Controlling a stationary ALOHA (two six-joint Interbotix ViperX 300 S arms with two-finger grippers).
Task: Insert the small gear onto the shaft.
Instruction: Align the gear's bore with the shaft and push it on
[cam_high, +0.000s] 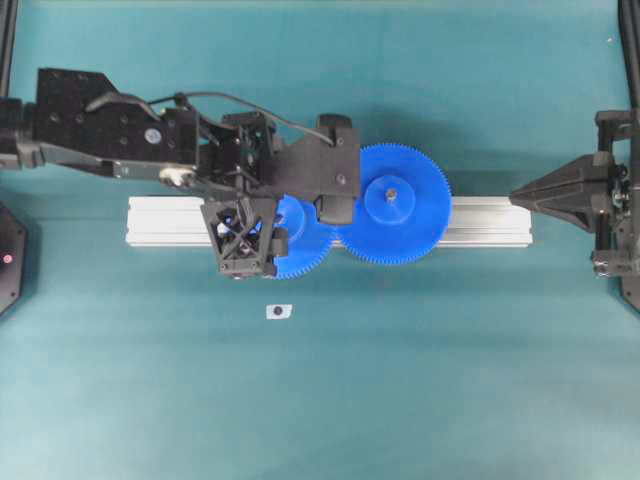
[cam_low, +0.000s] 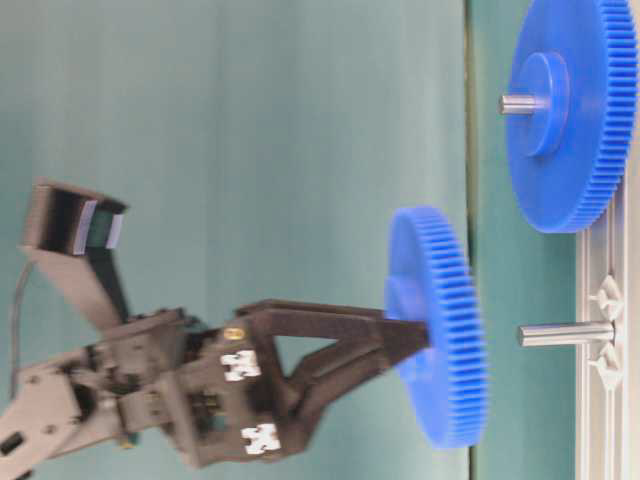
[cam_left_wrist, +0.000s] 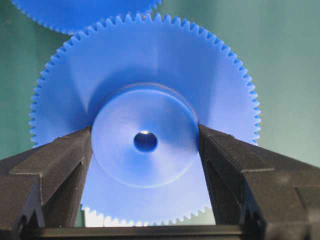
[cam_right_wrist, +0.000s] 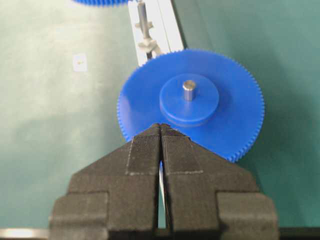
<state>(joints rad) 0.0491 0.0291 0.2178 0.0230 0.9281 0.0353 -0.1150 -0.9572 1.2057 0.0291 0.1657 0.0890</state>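
Note:
The small gear (cam_left_wrist: 145, 65), blue with fine teeth, is held by its raised hub between the two black fingers (cam_left_wrist: 65, 160) of my left gripper (cam_left_wrist: 145, 139), which is shut on it. From overhead, the small gear (cam_high: 305, 248) hangs over the rail beside the larger gear, and the left gripper (cam_high: 298, 222) covers most of it. In the table-level view the small gear (cam_low: 440, 330) faces the silvery shaft (cam_low: 565, 333), with a gap between them. My right gripper (cam_right_wrist: 161, 126) is shut and empty, and stands off the rail's right end (cam_high: 520, 195).
The larger blue gear (cam_high: 400, 205) sits on the aluminium rail (cam_high: 480, 222), a grey pin end (cam_right_wrist: 189, 90) showing at its hub. Its teeth lie close to the small gear's. A small white tag (cam_high: 278, 311) lies on the green mat in front of the rail.

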